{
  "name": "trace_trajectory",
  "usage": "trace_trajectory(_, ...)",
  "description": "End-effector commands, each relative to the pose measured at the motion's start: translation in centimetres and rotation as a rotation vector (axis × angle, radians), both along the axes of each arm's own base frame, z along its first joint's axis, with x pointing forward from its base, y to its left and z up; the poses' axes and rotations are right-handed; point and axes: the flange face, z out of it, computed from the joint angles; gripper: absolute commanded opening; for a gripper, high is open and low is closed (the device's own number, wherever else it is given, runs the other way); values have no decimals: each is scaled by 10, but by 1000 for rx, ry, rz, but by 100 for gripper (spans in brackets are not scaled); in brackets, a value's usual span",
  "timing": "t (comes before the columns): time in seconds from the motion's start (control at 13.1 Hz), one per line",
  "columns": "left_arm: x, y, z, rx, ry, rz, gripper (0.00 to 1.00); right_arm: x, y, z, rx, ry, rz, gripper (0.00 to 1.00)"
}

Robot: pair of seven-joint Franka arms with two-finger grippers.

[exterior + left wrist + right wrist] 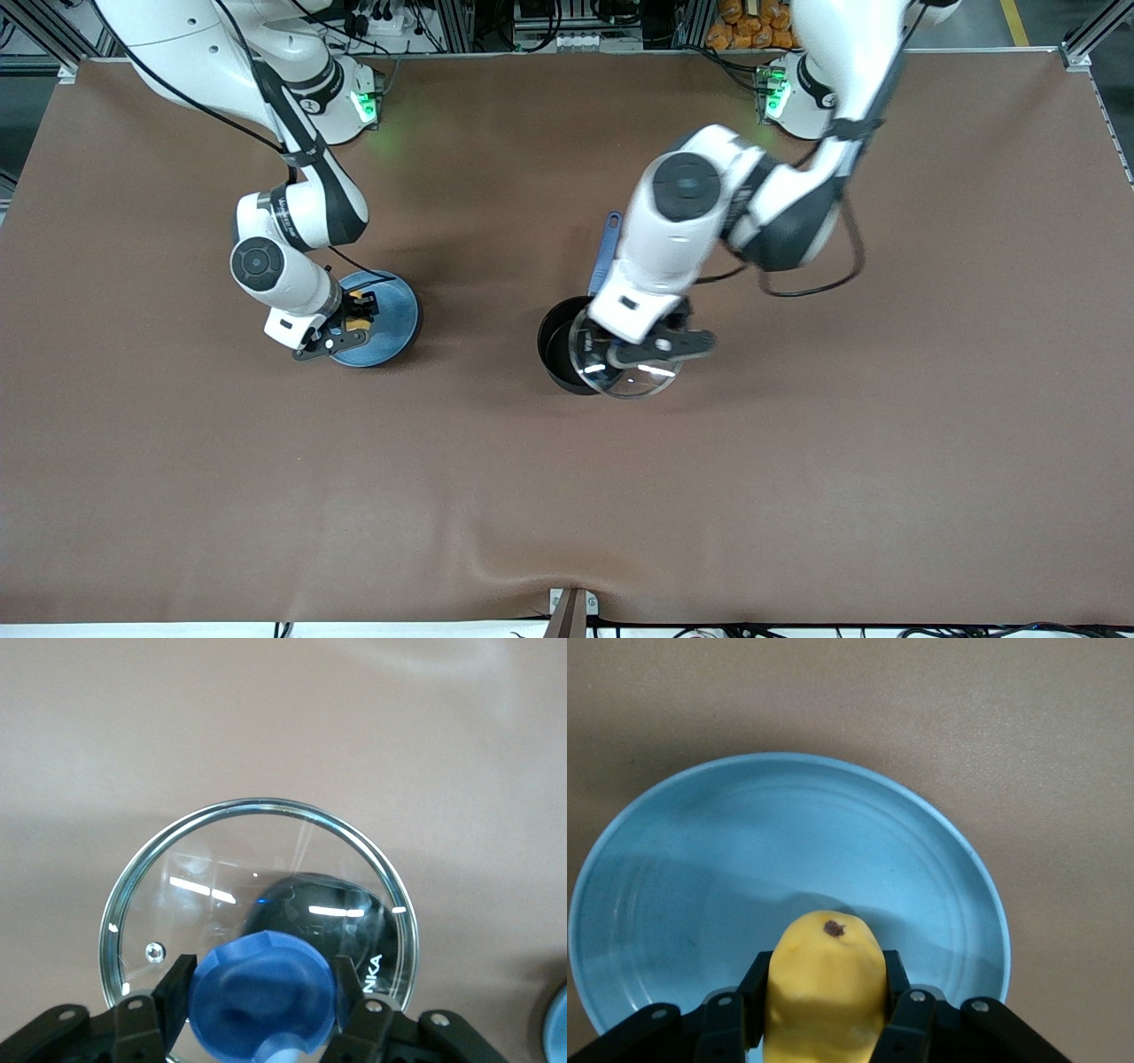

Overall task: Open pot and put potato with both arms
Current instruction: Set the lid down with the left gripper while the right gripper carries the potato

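The black pot [560, 347] stands mid-table, its blue handle [607, 248] pointing toward the robots' bases. My left gripper [631, 347] is shut on the blue knob [263, 992] of the glass lid [636, 377]. It holds the lid off the pot's mouth, shifted toward the left arm's end and overlapping the rim; the lid also shows in the left wrist view [257, 877]. My right gripper [354, 321] is shut on the yellow potato [824, 979], low over the blue plate [788, 833]. I cannot tell whether the potato touches the plate.
The blue plate [394, 323] lies on the brown table toward the right arm's end, level with the pot. Cables and clutter run along the table edge by the arms' bases.
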Motion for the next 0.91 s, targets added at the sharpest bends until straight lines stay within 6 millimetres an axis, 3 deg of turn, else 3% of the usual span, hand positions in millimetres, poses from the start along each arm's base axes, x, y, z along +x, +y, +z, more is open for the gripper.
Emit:
trace_trajectory(0.0, 20, 78, 22, 14, 55, -75, 0, 0, 3, 28, 20, -28, 16, 0)
trace_trajectory(0.15, 35, 130, 17, 43, 91, -107, 0, 12, 10, 72, 22, -38, 20, 0)
trace_trajectory(0.23, 43, 153, 5, 58, 105, -94, 0, 25, 12, 103, 21, -34, 18, 0)
trace_trajectory(0.38, 58, 188, -29, 118, 128, -65, 0, 51, 20, 167, 17, -5, 19, 0)
trace_trajectory(0.46, 61, 194, -49, 165, 133, -77, 0, 58, 28, 193, 16, -3, 23, 0)
trace_trajectory(0.61, 65, 206, -81, 177, 125, -68, 0, 62, 57, 225, 16, -35, 3, 0)
trace_trajectory(0.84, 78, 257, -126, 158, 123, -4, 0, 55, 127, 244, 23, -87, -55, 0)
